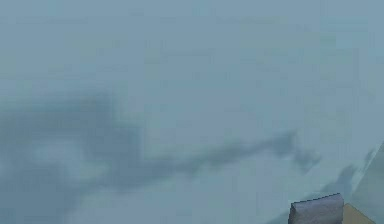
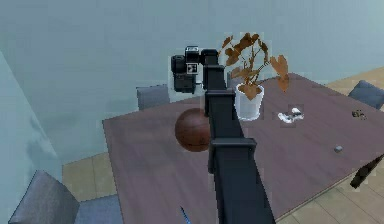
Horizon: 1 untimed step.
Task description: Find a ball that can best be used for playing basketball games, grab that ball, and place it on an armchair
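Basketball [image 2: 190,130]: a round, dull orange-brown sphere, darker on its lower side, with no seams that can be made out. In the arm side view it is seen over the middle of the dark purple-brown bench [image 2: 300,165], touching the left side of the arm [image 2: 236,170] in the picture. Whether it rests on the bench top or hangs clear cannot be told. The end effector [image 2: 183,80] shows above the ball, toward the bench's far edge, and I cannot tell whether it has hold of anything. Just right of the arm a plant with rust-coloured leaves [image 2: 255,55] stands in a white pot [image 2: 249,104]; a small white object [image 2: 288,117] lies nearer the right edge. A grey-blue chair [image 2: 152,96] stands behind the far edge.
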### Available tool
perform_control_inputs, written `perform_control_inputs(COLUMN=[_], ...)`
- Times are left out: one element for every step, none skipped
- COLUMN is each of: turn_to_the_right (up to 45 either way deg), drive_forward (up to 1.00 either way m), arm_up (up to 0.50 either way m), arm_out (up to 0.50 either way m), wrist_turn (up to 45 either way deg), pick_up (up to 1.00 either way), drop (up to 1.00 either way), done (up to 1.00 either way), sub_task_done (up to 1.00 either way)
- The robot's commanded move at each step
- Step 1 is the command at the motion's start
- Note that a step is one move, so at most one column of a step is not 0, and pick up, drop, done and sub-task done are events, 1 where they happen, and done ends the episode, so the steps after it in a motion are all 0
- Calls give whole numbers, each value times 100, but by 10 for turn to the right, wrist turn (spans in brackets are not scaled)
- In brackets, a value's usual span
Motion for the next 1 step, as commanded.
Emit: perform_control_inputs(turn_to_the_right=[0], drive_forward=[0], arm_up=[-30], arm_out=[0], wrist_turn=[0], pick_up=[0], drop=[0], done=[0], sub_task_done=[0])
